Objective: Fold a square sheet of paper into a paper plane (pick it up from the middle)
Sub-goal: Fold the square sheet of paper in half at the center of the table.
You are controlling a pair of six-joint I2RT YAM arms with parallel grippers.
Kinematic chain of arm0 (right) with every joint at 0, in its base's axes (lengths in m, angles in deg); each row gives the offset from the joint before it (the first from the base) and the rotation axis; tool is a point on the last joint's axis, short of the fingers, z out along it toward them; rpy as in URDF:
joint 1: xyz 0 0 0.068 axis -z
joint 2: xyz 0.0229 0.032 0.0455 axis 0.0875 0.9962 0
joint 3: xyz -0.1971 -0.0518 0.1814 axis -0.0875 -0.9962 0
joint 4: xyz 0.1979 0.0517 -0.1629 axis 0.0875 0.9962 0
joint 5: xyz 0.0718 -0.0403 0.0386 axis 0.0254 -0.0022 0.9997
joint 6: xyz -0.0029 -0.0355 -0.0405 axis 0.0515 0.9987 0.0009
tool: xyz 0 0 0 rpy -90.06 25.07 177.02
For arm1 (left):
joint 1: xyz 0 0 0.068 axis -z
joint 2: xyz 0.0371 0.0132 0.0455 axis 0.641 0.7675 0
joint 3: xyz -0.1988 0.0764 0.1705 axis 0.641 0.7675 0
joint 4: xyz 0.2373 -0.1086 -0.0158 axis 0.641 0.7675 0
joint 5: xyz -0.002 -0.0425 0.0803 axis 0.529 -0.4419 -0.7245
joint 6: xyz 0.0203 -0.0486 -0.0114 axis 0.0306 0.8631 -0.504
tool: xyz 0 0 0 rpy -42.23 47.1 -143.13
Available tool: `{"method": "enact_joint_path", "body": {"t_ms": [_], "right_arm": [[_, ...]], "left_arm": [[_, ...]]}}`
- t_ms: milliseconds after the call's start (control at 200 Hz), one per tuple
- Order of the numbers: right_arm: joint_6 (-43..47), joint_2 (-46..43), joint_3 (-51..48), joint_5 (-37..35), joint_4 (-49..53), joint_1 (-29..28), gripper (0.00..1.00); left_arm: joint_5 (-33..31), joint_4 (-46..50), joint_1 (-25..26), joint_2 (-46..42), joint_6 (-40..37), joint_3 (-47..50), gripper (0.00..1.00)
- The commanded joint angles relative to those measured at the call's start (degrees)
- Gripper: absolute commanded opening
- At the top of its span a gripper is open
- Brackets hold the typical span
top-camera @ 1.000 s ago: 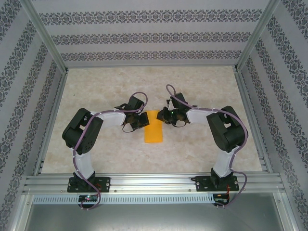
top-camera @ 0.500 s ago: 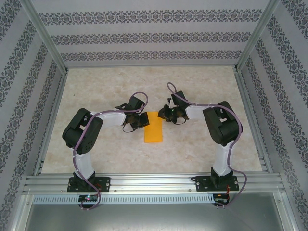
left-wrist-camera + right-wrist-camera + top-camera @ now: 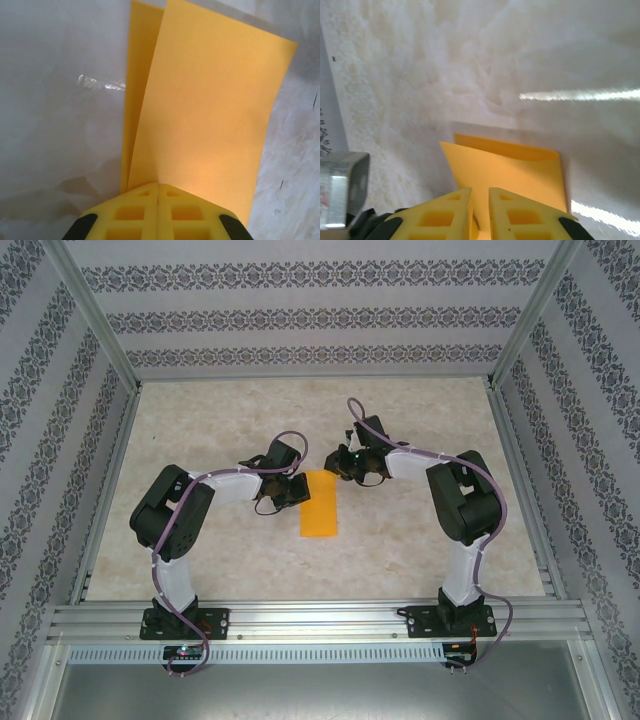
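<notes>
Folded in half at mid-table: the square sheet of paper point(image 3: 320, 504), upper layer lifting off the lower. Left gripper point(image 3: 158, 192) clamped shut on its near edge; right gripper point(image 3: 480, 205), jaws barely parted, at the raised far corner above the marbled table point(image 3: 420, 550).

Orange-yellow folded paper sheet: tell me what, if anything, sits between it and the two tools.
Nothing visible. The left tool is shut on the orange-yellow folded paper sheet at its left edge; the right tool is at its far corner, the paper showing through the narrow gap between its fingers.
</notes>
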State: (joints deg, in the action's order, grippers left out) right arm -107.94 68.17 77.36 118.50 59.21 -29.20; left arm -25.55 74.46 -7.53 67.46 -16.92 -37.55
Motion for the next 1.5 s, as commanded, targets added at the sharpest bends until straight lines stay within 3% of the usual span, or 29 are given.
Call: {"method": "enact_joint_path", "body": {"t_ms": [0,295,629,954,1169,1499], "right_arm": [[-0.9,3.0,1.5,0.8,-1.9,0.8,0.17],[-1.2,6.6,2.4,-3.1,0.9,1.0,0.16],[-0.3,3.9,6.8,-0.3,2.8,1.6,0.16],[-2.9,7.5,2.8,-0.5,-1.5,1.5,0.16],[-1.1,8.7,4.2,-4.6,4.6,1.5,0.17],[-2.2,-1.7,4.0,-1.2,3.7,1.6,0.2]], "left_arm": [[-2.9,6.2,0.4,2.4,-1.5,0.6,0.04],[-3.1,6.5,0.4,2.2,-1.9,0.7,0.04],[-3.2,6.7,0.5,2.2,-2.0,0.4,0.04],[-3.1,6.5,0.5,2.2,-1.9,0.4,0.04],[-3.0,6.3,0.5,2.2,-2.1,0.7,0.04],[-3.0,6.0,0.5,2.2,-2.0,1.1,0.04]]}}
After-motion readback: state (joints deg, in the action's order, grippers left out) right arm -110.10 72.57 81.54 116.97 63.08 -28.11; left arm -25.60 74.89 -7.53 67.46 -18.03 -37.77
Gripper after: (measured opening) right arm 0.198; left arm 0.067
